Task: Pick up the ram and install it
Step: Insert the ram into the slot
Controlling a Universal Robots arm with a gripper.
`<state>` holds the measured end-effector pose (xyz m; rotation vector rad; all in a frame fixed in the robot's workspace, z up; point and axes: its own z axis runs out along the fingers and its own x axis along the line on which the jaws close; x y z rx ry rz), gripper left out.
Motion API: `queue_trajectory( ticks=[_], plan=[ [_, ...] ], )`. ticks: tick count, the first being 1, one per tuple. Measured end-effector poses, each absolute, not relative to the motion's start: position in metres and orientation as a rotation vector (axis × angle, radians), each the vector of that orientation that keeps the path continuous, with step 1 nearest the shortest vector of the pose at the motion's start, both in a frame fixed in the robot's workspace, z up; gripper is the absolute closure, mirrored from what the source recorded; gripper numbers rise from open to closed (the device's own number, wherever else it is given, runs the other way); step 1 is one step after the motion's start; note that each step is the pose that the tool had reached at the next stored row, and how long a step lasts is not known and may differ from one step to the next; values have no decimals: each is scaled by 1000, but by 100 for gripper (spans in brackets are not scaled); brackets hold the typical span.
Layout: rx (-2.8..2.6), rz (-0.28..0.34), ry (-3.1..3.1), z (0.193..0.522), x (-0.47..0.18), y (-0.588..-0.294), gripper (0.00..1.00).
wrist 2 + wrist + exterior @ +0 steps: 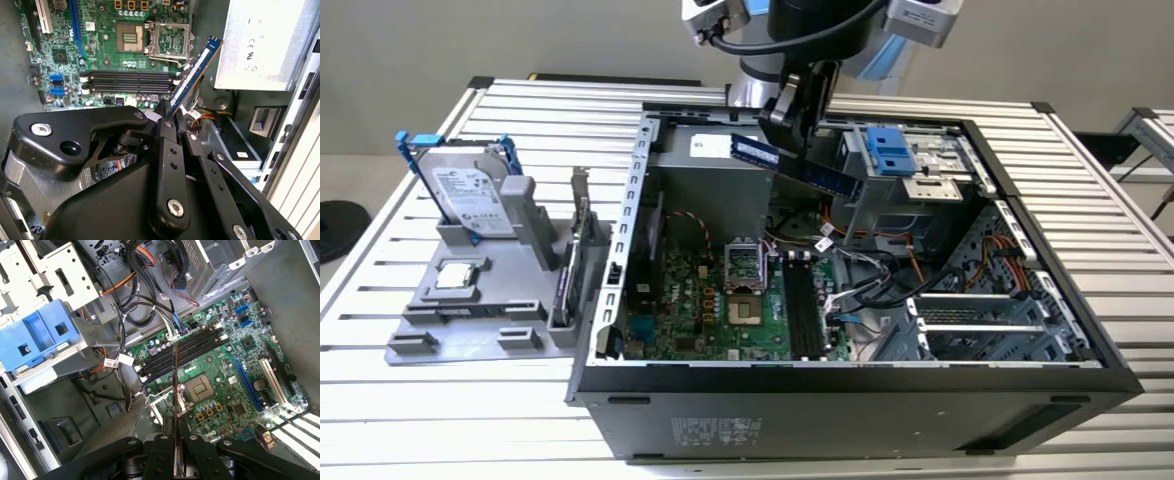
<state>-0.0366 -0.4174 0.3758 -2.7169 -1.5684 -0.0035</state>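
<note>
The ram, a long thin dark stick with black chips and a blue label (798,166), is up in the air. It hangs over the open black computer case (854,378), near the case's back wall, and it touches nothing inside. The black jaws are shut tight on it near its middle. Both ends of the stick poke out past them, tilted. In the second wrist view the ram (196,70) points out over the flat green board (65,45) on the case floor. In the first wrist view I see the ram's thin edge (175,390), a dark line coming straight out from between the jaws. It is not lined up with the long black slots (165,357), and it is well above them. Those slots (130,80) look empty, with no stick in any of them. So I think the picking up is done, and the putting in is not done yet. Close to the ram sits a blue plastic holder (887,150) at the back of the case. Outside the case, toward the exterior view's left, a silver hard drive with blue rails (460,185) stands in a grey rack (467,305) on the ribbed metal surface (454,420).
</note>
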Motion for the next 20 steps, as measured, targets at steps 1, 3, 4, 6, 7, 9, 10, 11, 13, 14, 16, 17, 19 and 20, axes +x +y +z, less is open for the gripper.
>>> queue_trajectory(
  ticks=[1,3,4,6,7,9,10,11,13,14,16,17,19,20],
  plan=[
    [-2720,-3,-1563,376,-37,-417,100],
    [-2727,-3,-1551,376,-37,-417,100],
    [-2730,-4,-1545,376,-37,-417,100],
    [-2737,-4,-1533,376,-37,-417,100],
    [-2740,-4,-1527,376,-37,-417,100],
    [-2747,-4,-1516,376,-37,-417,100],
    [-2750,-4,-1510,376,-37,-417,100],
    [-2753,-4,-1505,376,-37,-417,100],
    [-2759,-4,-1493,376,-37,-417,100],
    [-2762,-4,-1487,376,-37,-417,100],
    [-2768,-4,-1477,376,-37,-417,100],
    [-2771,-4,-1470,376,-37,-417,100],
    [-2777,-4,-1459,376,-37,-417,100],
    [-2780,-4,-1453,376,-37,-417,100]
  ],
)
